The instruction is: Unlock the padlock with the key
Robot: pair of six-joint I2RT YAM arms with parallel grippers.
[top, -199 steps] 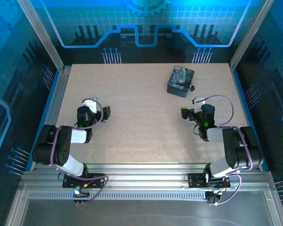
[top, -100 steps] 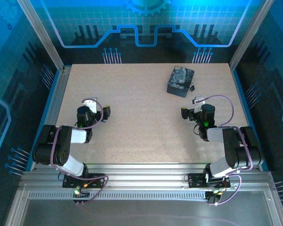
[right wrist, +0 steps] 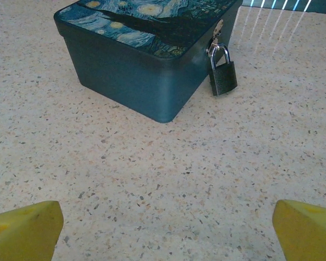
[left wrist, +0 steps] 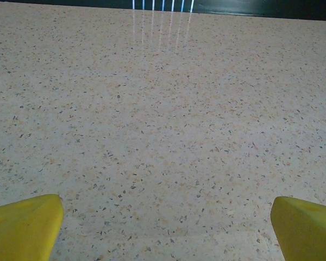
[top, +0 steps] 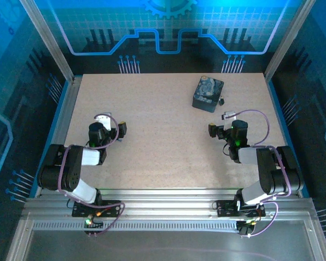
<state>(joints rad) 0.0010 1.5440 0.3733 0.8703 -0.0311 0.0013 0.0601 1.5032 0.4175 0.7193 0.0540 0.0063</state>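
The padlock hangs by its shackle against the side of the tin. The right gripper, near the tin, and the left gripper, well apart from it, both stand released and empty.

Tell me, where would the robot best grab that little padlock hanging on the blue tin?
Probably by the dark body of the padlock, pinched across its narrow edges, approaching from the open side facing the right gripper. Its thin shackle is hooked through the clasp on the tin, whose wall blocks the back.
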